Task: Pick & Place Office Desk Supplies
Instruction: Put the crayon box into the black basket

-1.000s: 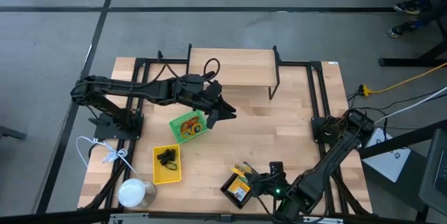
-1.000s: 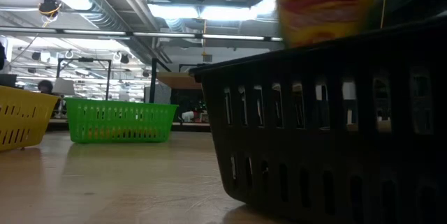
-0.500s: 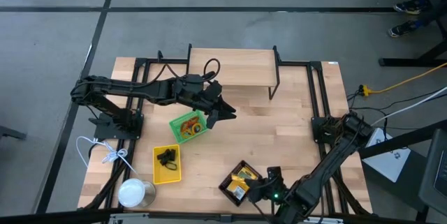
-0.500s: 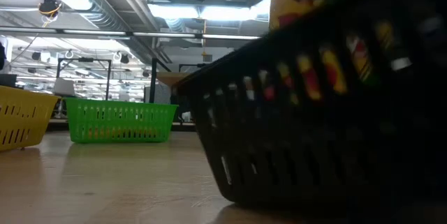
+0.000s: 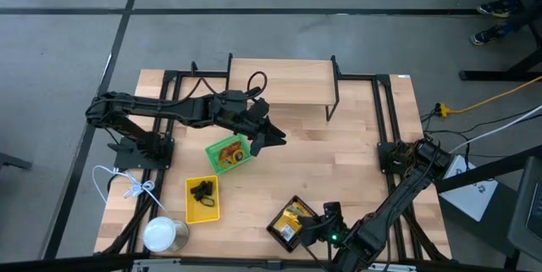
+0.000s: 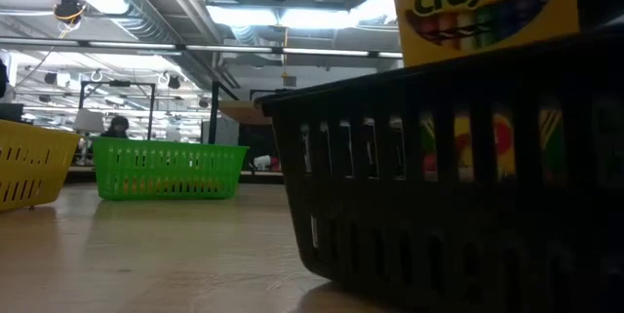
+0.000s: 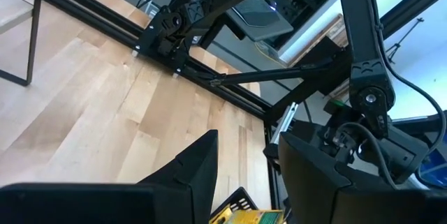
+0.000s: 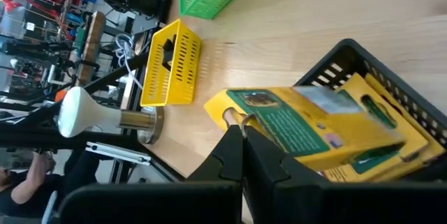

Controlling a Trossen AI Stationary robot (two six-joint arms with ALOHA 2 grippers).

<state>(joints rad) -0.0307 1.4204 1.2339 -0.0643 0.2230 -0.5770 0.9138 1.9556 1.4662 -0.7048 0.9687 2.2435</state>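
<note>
The right gripper (image 5: 315, 231) is at the front edge of the surface (image 5: 339, 149), just beside the black tray (image 5: 289, 222). In the right wrist view its fingers (image 8: 234, 155) are pressed together on the end of a yellow box (image 8: 311, 128), and this box lies tilted on the rim of the black tray (image 8: 356, 56), half inside it. A second box (image 8: 380, 151) of the same kind lies below it in the tray. In the low view the box (image 6: 483, 11) stands up above the dark wall of the tray (image 6: 448, 176), with a crayon print on its face.

The left gripper (image 5: 273, 139) hangs over the middle of the surface, just beside the green tray (image 5: 227, 154), and it does not touch the tray. In the left wrist view its fingers (image 7: 192, 168) are spread apart with nothing between them.

The green tray holds orange loops (image 5: 232, 155); from above I cannot tell how many. The yellow tray (image 5: 202, 199) lies near the front left of the surface, well apart from the black tray, and black clips (image 5: 201, 191) lie in it. In the low view the green tray (image 6: 168, 169) and the yellow tray (image 6: 27, 164) stand on the surface farther back, to the left of the black one.

A white lamp (image 5: 163, 235) stands at the front left corner, close to the yellow tray, and a white cord (image 5: 125, 186) lies beside it at the edge of the surface.
</note>
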